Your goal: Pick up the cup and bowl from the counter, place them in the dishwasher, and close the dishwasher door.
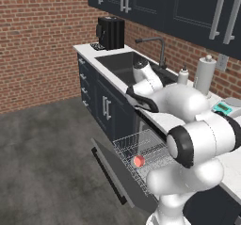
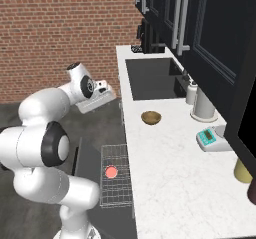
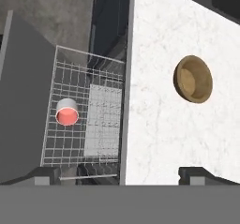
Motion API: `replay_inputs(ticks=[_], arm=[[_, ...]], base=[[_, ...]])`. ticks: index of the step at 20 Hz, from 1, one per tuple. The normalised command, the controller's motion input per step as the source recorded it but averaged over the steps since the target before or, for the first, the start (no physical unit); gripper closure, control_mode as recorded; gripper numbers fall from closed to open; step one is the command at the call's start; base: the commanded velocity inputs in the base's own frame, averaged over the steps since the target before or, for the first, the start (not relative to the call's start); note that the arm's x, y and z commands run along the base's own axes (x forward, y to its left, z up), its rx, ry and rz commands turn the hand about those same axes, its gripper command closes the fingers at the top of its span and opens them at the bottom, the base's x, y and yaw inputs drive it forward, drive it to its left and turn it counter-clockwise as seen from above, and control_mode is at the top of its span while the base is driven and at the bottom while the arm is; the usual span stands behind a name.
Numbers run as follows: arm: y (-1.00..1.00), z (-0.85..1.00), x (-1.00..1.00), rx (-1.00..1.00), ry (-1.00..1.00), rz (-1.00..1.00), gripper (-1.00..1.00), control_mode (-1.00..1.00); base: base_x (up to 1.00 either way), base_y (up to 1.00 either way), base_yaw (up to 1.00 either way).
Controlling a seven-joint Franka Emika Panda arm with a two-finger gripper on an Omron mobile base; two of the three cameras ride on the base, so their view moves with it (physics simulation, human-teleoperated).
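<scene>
The cup (image 3: 67,112) lies tipped over in the wire rack (image 3: 79,124), pink inside facing the robot's base, and in the hand view it lies above the left fingertip and a little to its right. The bowl (image 3: 193,78) rests on the white counter (image 3: 159,124), well apart from the cup, up beyond the right fingertip. The gripper (image 3: 120,174) hangs high over the counter's front edge with its jaws spread wide and nothing between them; one tip is over the rack side, the other over the marble. The dishwasher door (image 1: 113,172) lies dropped open under the rack, grey inner face up. From the right base view the bowl (image 2: 151,117) sits near the sink (image 2: 155,78), with a small scale (image 2: 210,139) further along the counter, and the cup (image 2: 111,172) shows red in the rack below.
</scene>
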Motion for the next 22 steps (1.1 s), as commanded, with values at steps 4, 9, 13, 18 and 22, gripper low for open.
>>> replay_inputs(ticks=[4,9,13,18,22], arm=[[-0.47,-0.19,0.02,0.17,0.00,0.00,-1.00,-1.00],[-0.48,-0.22,0.23,0.18,0.01,0.00,-1.00,-1.00],[-0.36,-0.03,0.35,0.05,0.03,0.00,-1.00,-1.00],[-0.09,0.00,0.31,0.00,0.01,0.00,-1.00,-1.00],[-0.05,-0.03,0.36,0.00,0.03,0.00,-1.00,-1.00]], base=[[0.00,0.00,0.00],[0.00,0.00,0.00],[0.00,0.00,0.00],[0.00,0.00,0.00],[0.00,0.00,0.00]])
